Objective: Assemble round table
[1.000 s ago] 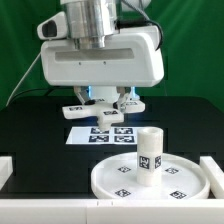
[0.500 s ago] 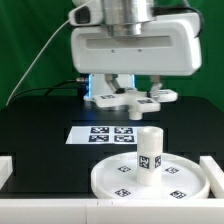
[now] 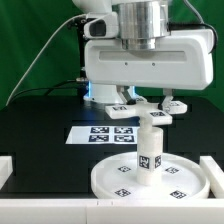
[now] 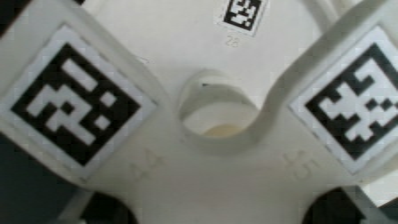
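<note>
The large rimmed round disc (image 3: 150, 180) lies flat at the front of the table. The short cylindrical post (image 3: 150, 150) stands upright at its middle. My gripper (image 3: 140, 100) is shut on the white cross-shaped foot piece (image 3: 150, 106) and holds it in the air just above and slightly behind the post's top. In the wrist view the foot piece (image 4: 205, 160) fills the picture, with the post's hollow top and two tagged arms showing. The fingertips show at the bottom left and right there.
The marker board (image 3: 100, 133) lies flat on the black table behind the disc. White rails (image 3: 8, 172) stand at the exterior view's left and right front edges (image 3: 216, 168). A green backdrop stands behind the arm.
My gripper has carried the foot piece toward the exterior view's right, to above the post.
</note>
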`<state>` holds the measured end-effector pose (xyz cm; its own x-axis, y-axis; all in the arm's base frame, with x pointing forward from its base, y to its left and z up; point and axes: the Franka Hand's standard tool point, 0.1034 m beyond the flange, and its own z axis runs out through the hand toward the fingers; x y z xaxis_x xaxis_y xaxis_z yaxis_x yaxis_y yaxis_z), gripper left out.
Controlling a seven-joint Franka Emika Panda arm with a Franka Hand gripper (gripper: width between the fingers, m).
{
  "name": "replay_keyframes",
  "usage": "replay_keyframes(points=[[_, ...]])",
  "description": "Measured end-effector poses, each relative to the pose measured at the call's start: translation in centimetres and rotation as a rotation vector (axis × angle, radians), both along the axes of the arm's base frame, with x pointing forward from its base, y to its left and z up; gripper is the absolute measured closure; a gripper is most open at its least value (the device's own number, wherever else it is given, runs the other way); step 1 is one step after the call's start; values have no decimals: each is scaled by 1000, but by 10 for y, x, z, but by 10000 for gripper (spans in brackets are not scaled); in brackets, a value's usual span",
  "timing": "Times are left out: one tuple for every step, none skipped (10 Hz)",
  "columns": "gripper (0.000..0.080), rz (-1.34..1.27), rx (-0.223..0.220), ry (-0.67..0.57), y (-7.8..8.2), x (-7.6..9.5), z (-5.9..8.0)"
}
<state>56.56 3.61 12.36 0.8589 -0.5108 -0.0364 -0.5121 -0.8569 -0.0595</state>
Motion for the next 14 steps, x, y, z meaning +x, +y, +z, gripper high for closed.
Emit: replay_keyframes(points=[[354,1,-1,-6,1,2,0],[354,1,-1,-7,1,3,0],[354,0,0,-8,1,3,0],[354,-6,3,-10,0,4,0],[354,-18,7,-14,-2,5,0],[354,-30,12,-16,-3,5,1],[354,-34,14,-15,-1,4,1],[354,-33,16,-12,2,1,1],[354,-31,17,-10,3,-2,0],[354,-31,17,-7,4,-5,0],[354,-30,16,-5,4,-7,-2],[354,-31,15,0,3,-9,-4],[354,-32,13,5,2,-10,-7],[354,-32,7,5,1,-10,-12]])
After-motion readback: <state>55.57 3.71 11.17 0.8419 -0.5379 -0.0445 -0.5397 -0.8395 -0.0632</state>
